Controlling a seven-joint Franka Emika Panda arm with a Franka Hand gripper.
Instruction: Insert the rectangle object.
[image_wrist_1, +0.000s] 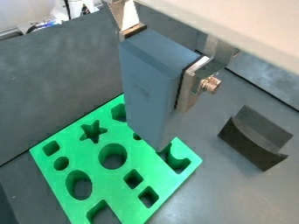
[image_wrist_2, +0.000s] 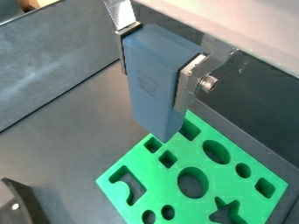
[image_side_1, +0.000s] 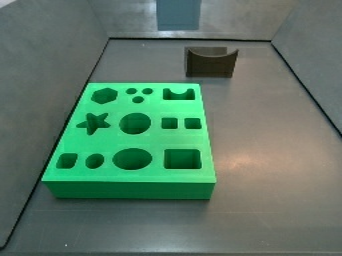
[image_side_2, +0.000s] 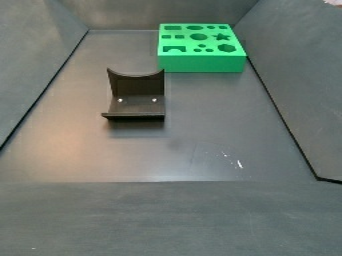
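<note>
Showing only its lower end in a side view, the rectangle object (image_side_1: 177, 12) is cut off above. The jaws of the gripper (image_wrist_1: 158, 61) clamp this plain blue-grey block upright, with the green board (image_wrist_1: 111, 166) lying below them.

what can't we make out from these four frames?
- Tool: shut on the blue rectangle piece in both wrist views; out of frame in both side views, only the piece's lower end shows in one of them.
- Green board: the piece covers part of it in both wrist views.
- Fixture: cut by the frame edge.
</note>
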